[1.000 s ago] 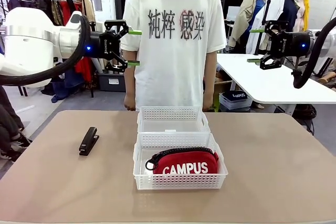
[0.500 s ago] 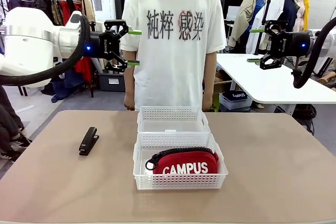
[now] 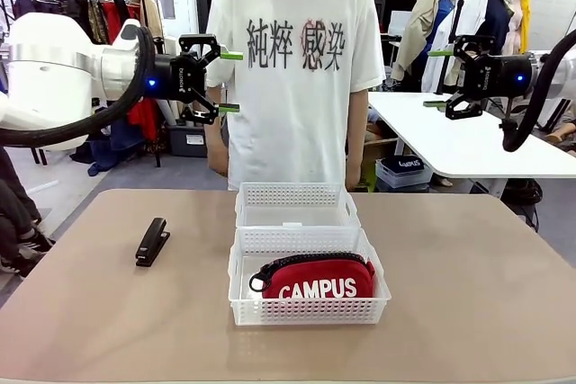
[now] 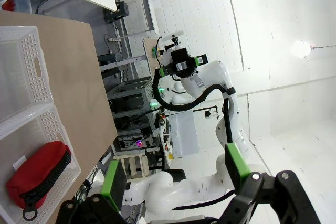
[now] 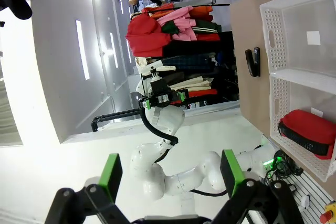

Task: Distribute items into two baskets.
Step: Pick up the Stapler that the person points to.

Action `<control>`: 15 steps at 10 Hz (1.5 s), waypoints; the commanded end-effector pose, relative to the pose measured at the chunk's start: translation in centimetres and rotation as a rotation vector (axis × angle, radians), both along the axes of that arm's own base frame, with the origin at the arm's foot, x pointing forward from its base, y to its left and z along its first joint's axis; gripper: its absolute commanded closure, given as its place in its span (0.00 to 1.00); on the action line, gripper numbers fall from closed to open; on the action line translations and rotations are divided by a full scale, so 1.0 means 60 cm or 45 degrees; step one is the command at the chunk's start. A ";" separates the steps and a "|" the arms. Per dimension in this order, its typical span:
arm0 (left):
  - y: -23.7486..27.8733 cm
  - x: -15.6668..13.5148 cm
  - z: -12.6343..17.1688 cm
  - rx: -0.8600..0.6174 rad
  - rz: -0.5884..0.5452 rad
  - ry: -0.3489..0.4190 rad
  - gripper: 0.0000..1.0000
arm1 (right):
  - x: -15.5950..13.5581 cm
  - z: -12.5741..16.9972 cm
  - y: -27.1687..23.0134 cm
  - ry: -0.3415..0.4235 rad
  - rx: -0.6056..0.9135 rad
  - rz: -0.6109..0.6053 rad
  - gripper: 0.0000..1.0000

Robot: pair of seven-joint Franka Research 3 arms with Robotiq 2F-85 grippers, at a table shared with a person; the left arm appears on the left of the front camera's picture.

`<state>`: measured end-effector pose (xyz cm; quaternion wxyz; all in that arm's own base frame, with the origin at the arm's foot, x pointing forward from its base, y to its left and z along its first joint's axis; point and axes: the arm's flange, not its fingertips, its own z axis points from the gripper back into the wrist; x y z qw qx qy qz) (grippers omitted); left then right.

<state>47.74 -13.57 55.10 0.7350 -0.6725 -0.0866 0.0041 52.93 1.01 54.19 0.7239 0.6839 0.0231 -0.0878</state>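
A: Left side first. Left tool (image 3: pixel 230 81)?

B: Raised well above the surface (image 3: pixel 468 285), at the person's (image 3: pixel 292 60) chest height, pointing toward picture right. Green pads spread wide, released, nothing between them. The left wrist view confirms it: both fingers apart with open air in the gap.

A: Stapler (image 3: pixel 152 241)?

B: Flat on the surface, left part, closed, long axis running away from the robot. Well apart from both baskets and far below the left tool. Nothing touches it.

A: Centre?

B: Two baskets, touching along their long sides, one behind the other. Far basket (image 3: pixel 297 195) sits nearer the person and has a small white label on its floor. Near basket (image 3: pixel 306 310) carries the red pouch (image 3: pixel 319 281), which lies lengthwise, "CAMPUS" lettering facing the robot, black zipper along the top, its pull ring at the pouch's left end. The pouch takes up most of the basket floor.

A: Person?

B: Standing at the far edge, directly behind the far basket, arms hanging at the sides, hands off the surface.

A: Right tool (image 3: pixel 437 78)?

B: High on the right, level with the left tool, pointing toward picture left. Pads spread, released, gripping nothing. The right wrist view agrees.
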 end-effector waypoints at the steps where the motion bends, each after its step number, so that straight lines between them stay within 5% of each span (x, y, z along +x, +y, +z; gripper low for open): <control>1: 0.000 -0.001 0.003 -0.001 -0.005 0.000 0.00 | -0.001 0.002 0.001 0.011 -0.006 -0.003 0.00; 14: 0.000 0.000 0.000 0.000 0.000 0.000 0.00 | -0.001 0.002 0.001 0.011 -0.006 -0.003 0.00; 15: 0.012 0.006 0.000 0.162 -0.037 0.041 0.00 | -0.001 0.002 0.001 0.011 -0.006 -0.003 0.00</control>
